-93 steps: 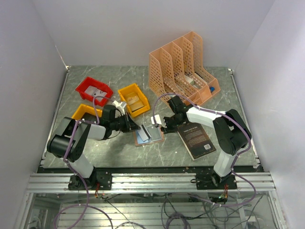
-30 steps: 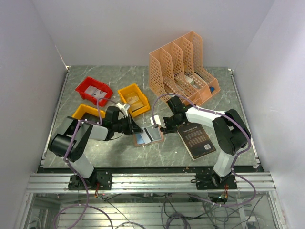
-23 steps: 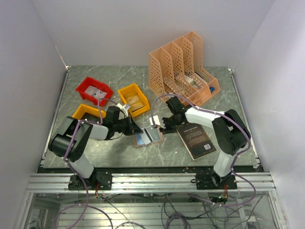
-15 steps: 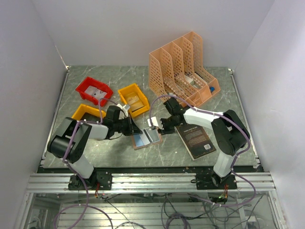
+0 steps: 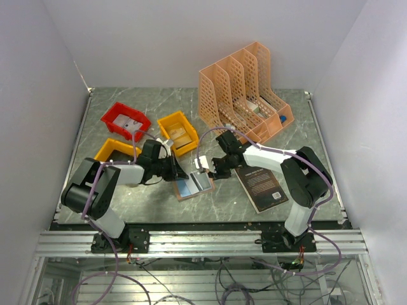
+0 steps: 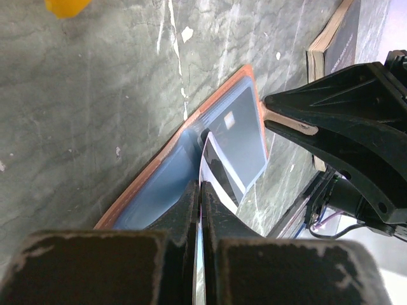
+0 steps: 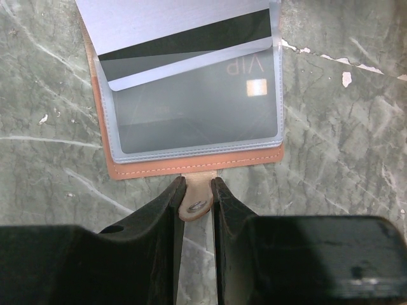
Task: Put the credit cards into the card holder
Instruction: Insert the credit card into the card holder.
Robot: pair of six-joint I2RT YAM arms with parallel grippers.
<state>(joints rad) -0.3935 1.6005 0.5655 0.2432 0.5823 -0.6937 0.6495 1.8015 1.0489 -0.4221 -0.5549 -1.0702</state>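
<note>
R pincer (image 7: 197, 190) was clamped on the tab (image 7: 196, 204) of the card holder (image 7: 191, 164), pinning it open mid-bench toward the near edge. That let my L pincer (image 6: 200, 190), gripping a credit card (image 7: 184, 32) edge-on, feed the card into the clear pocket (image 7: 197, 108). Bench (image 5: 146, 101) was grey marbled w/ plain white walls (image 5: 191, 38).

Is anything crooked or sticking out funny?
Yes. The striped credit card sits tilted, only partly inside the clear pocket of the card holder, its other end pinched by the left gripper. The right gripper holds the holder's tab.
</note>
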